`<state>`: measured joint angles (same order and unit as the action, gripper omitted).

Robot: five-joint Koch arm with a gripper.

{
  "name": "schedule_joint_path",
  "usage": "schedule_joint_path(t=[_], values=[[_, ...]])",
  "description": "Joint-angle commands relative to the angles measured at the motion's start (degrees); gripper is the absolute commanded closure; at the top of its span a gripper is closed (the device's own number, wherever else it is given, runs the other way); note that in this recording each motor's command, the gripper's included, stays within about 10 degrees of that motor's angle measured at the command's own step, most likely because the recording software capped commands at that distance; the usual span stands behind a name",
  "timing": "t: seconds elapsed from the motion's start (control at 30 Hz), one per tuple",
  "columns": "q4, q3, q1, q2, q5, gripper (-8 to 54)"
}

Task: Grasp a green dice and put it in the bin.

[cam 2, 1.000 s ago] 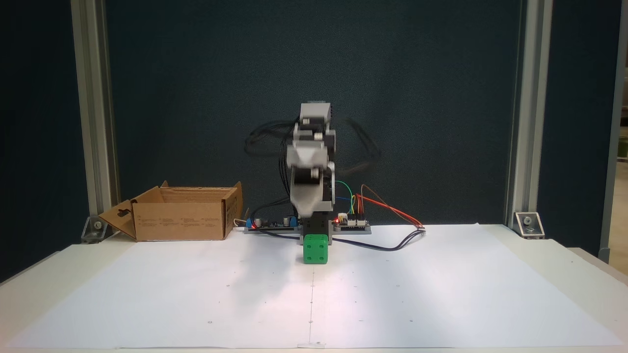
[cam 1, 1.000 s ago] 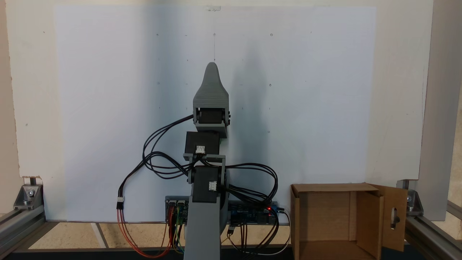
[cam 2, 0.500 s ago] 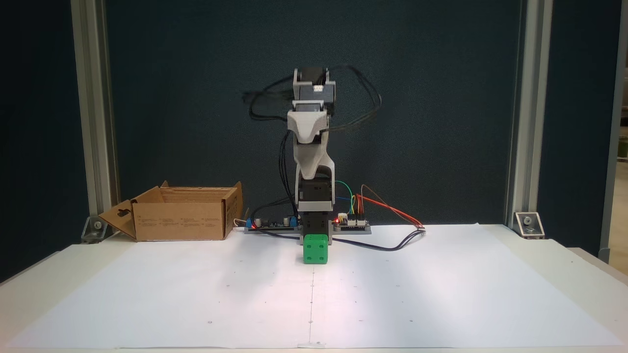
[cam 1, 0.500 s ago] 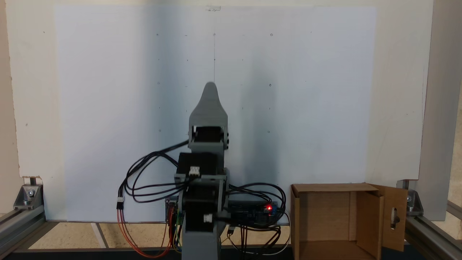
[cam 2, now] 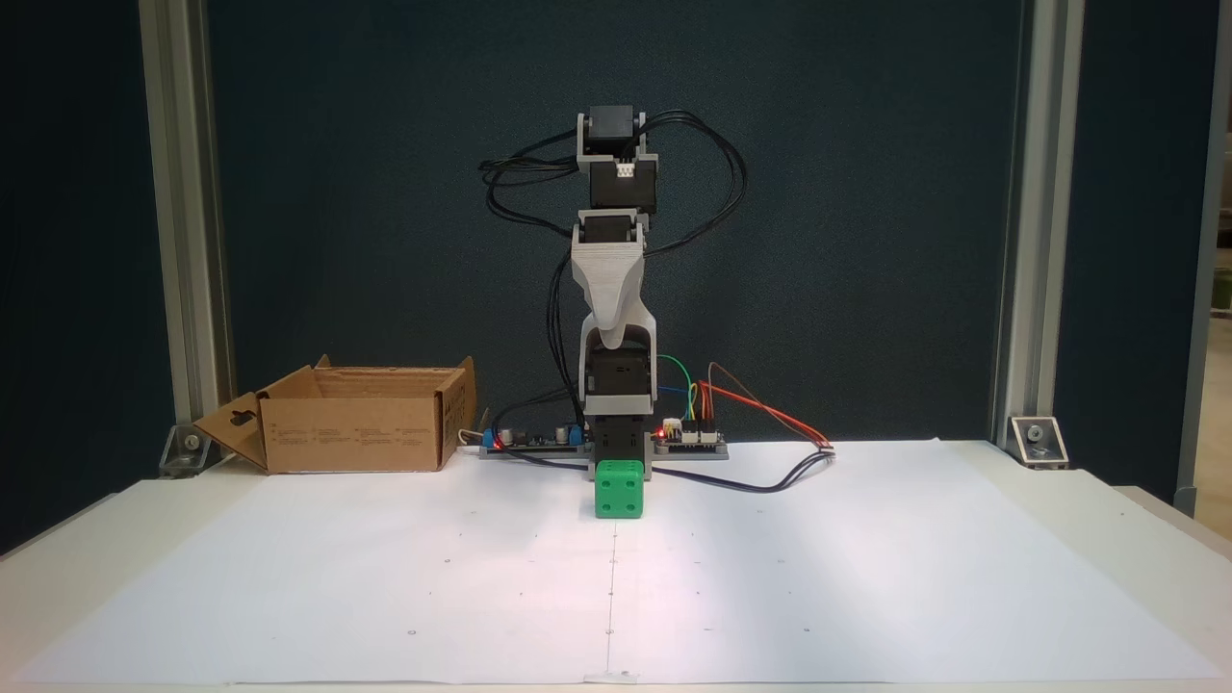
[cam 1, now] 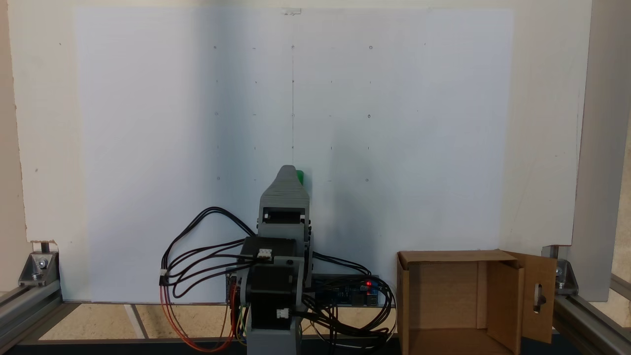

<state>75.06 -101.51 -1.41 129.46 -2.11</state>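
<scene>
The green dice (cam 2: 618,489) sits on the white paper just in front of the arm's base; from above, a sliver of the green dice (cam 1: 299,176) peeks out beside the grey jaw. The gripper (cam 2: 606,342) points forward and down at a slant, well above the dice and apart from it. In the view from above, the gripper (cam 1: 287,171) covers most of the dice. Its jaws lie one behind the other, so open or shut is unclear. The bin (cam 2: 356,433), a brown cardboard box with open flaps, stands left of the base; from above, the bin (cam 1: 446,256) is at the lower right.
Circuit boards (cam 2: 688,438) and looping cables (cam 2: 770,481) lie around the arm's base. Aluminium frame posts (cam 2: 188,241) stand at the table's back corners. The white paper sheet (cam 2: 866,558) stretches wide in front of the dice.
The arm has folded back toward its base and risen upright. The gripper tip pulled in from far out over the paper to above the dice. The dice and bin stayed put.
</scene>
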Motion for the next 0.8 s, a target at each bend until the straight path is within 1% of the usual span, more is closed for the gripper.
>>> schedule_joint_path(t=[0.0,0.13,0.43,0.5,0.77], values=[[4.0,0.1,-0.3,4.4,2.5,1.9],[3.9,-2.5,0.7,4.1,2.5,1.2],[3.6,-6.9,1.2,-1.0,2.8,0.3],[1.5,-8.5,1.3,-2.8,3.0,0.4],[-5.2,-12.7,4.9,-4.0,3.5,0.7]])
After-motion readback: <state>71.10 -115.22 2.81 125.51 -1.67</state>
